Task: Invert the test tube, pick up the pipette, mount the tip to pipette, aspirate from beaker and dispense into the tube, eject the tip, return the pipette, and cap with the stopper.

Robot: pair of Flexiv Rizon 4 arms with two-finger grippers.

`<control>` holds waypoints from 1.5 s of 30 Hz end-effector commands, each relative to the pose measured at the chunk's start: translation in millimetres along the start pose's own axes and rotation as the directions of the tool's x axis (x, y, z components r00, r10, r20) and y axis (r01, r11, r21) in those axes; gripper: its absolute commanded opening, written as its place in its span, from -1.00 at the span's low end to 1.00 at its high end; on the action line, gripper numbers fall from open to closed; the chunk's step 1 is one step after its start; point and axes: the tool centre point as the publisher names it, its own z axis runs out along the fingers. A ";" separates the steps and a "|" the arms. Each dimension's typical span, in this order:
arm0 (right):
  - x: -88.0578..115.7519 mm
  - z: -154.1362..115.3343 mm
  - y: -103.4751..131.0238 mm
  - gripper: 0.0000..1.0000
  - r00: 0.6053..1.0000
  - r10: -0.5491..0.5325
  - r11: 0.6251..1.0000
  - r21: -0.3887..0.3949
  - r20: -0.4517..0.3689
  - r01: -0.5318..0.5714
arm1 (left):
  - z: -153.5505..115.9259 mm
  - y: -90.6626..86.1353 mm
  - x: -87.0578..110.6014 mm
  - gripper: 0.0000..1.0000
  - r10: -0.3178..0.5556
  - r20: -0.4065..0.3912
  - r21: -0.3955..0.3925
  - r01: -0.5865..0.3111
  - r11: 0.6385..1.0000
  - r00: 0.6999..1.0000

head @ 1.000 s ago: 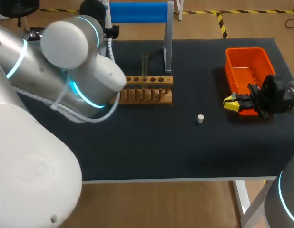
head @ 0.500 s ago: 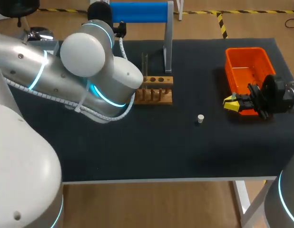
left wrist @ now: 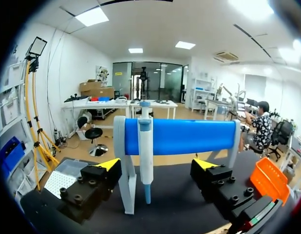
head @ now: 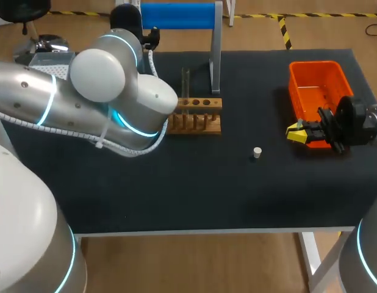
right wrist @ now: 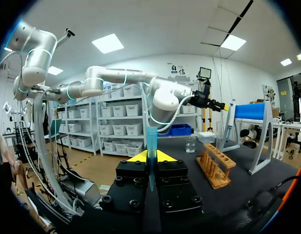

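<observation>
The pipette (left wrist: 144,146) hangs upright from the blue-barred stand (left wrist: 182,136) (head: 178,15). My left gripper (left wrist: 156,165) is open just short of it, one yellow-tipped finger on each side and neither touching. My left arm (head: 115,91) reaches to the table's back left, its fingertips hidden in the head view. My right gripper (right wrist: 151,157) (head: 296,132) is shut on a blue pipette tip (right wrist: 151,141) that stands upright between its tips, in front of the orange bin (head: 319,91). The small white stopper (head: 257,152) lies on the mat. The beaker (right wrist: 190,144) stands to the left of the wooden rack (head: 199,114) (right wrist: 216,168).
A thin clear tube (head: 185,79) rises from the rack. A clear tip box (head: 51,59) (left wrist: 60,180) sits at the back left corner. My left arm's elbow hangs over the rack's left end. The dark mat (head: 207,183) runs to the table's front edge.
My left arm's elbow has swung right, over the rack's left end, and its jaws have started to narrow. The right arm and its pipette tip have not moved.
</observation>
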 end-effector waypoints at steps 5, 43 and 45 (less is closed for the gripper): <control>0.8 -1.0 0.1 -1.00 1.000 0.000 1.000 0.000 0.000 0.000 | 18.5 -6.9 -1.7 0.55 0.011 -0.003 0.014 -0.011 1.000 1.000; 0.8 -1.0 0.1 -1.00 1.000 0.000 1.000 0.000 0.000 0.000 | 65.0 -20.6 -14.2 -0.04 0.054 0.013 0.010 -0.054 0.998 0.998; 0.8 -1.0 0.1 -1.00 1.000 0.000 1.000 0.000 0.000 0.000 | 66.6 -20.8 -14.9 -0.05 0.054 0.013 0.010 -0.054 0.998 0.998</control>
